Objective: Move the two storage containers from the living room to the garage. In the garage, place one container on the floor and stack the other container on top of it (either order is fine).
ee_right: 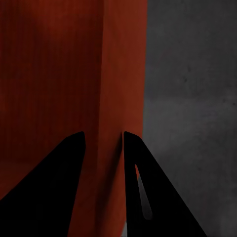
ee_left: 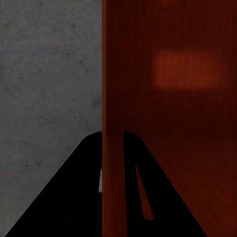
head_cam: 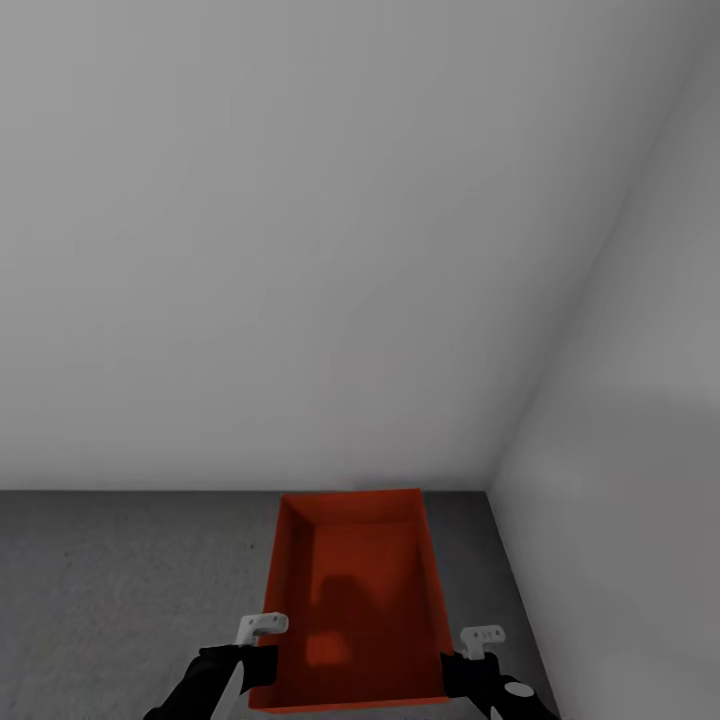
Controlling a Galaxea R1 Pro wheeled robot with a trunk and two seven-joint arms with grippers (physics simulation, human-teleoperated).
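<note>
One rust-red open-top storage container (head_cam: 350, 600) sits low in the head view, over the dark grey concrete floor (head_cam: 120, 580) of the garage corner. My left gripper (head_cam: 262, 650) is shut on its left wall and my right gripper (head_cam: 462, 655) is shut on its right wall. In the left wrist view the red wall (ee_left: 111, 98) runs between the black fingers (ee_left: 74, 187). The right wrist view shows the same with the other wall (ee_right: 106, 74) between its fingers (ee_right: 148, 187). Whether the box touches the floor I cannot tell.
A plain white-grey wall (head_cam: 300, 250) stands just beyond the container's far end. A second wall (head_cam: 640, 450) closes in on the right, meeting it in a corner. Concrete floor stretches away to the left of the box.
</note>
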